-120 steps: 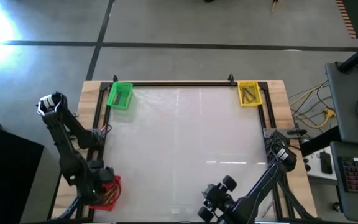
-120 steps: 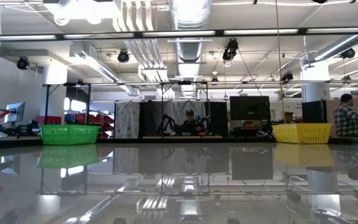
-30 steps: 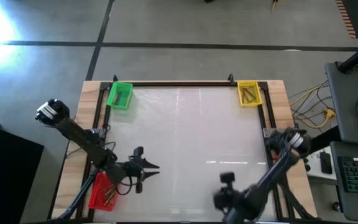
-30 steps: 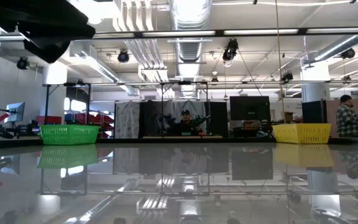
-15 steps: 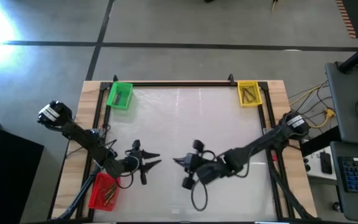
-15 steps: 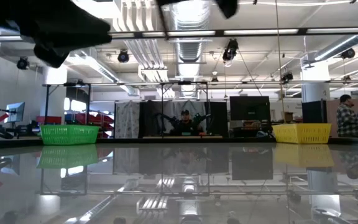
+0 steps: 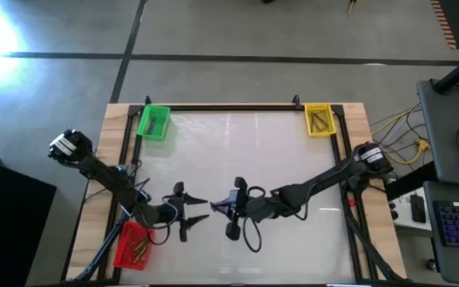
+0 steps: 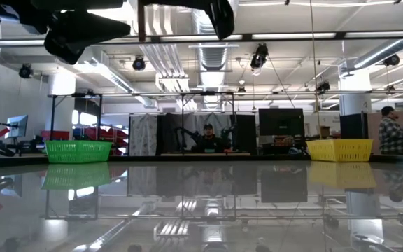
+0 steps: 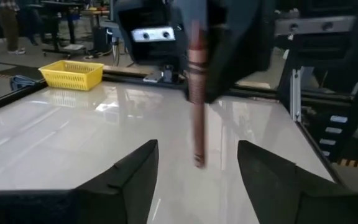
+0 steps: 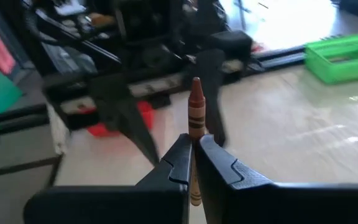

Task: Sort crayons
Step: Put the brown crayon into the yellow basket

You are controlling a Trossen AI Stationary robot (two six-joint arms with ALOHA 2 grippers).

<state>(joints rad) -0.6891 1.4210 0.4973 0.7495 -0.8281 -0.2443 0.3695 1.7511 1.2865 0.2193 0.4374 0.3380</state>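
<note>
Counter (image 7: 293,159): glossy white sheet in a dark frame; I work it remotely with both arms reaching to mid-counter.

Red bin (image 7: 134,244): at about 8 o'clock on the counter, near corner on the left arm's side. Holds several small crayons; I cannot count them.

Green bin (image 7: 154,123): at about 10 o'clock, far corner. One or two thin sticks lie inside.

Yellow bin (image 7: 318,119): at about 2 o'clock, far corner. A few dark sticks inside.

Left gripper (image 7: 199,209): just left of centre, facing the right arm; jaws spread wide, nothing between them.

Right gripper (image 10: 193,163): jaws pinched tight on the brown crayon, just beside the left arm's open jaws.

Brown crayon (image 10: 196,116): held in the air above mid-counter, gripped around its middle, its lower end and its pointed tip standing free. I judge it light, stiff, waxy and somewhat slick, and liable to snap if squeezed hard. Best hold: across the paper-wrapped middle, with moderate pressure.
</note>
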